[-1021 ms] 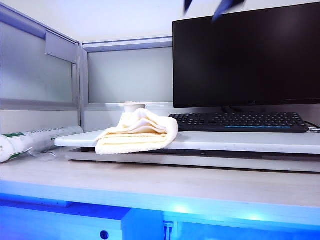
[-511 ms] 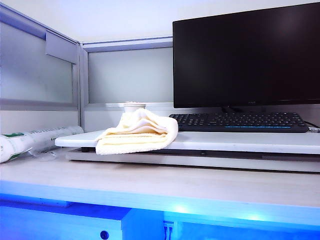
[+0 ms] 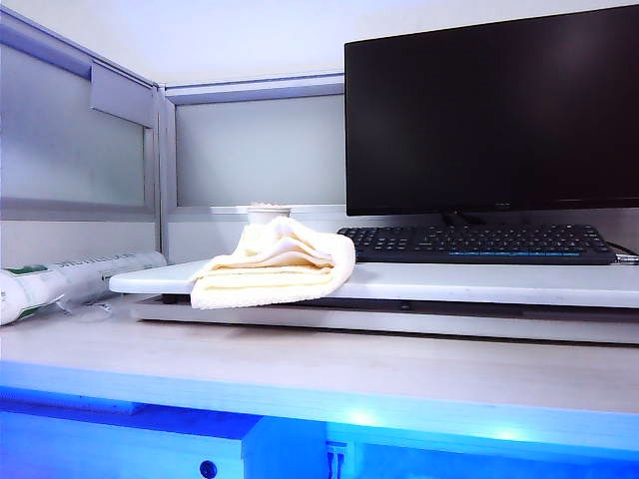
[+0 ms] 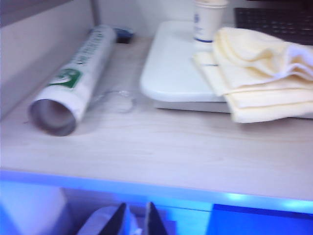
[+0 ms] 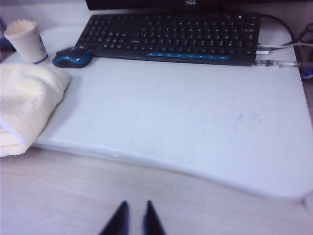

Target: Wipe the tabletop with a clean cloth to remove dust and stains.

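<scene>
My right gripper (image 5: 133, 218), nearly closed and empty, hovers in front of the desk (image 5: 73, 191). The cloth (image 3: 275, 264) lies on the tabletop's left end. My left gripper (image 4: 134, 220), also narrow and empty, hovers in front of the desk edge.

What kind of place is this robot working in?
It looks like an office cubicle desk. A dark monitor stands behind a black keyboard and a mouse on a white raised tabletop, with grey partition panels around. A paper cup and a folded cloth sit there too.
</scene>
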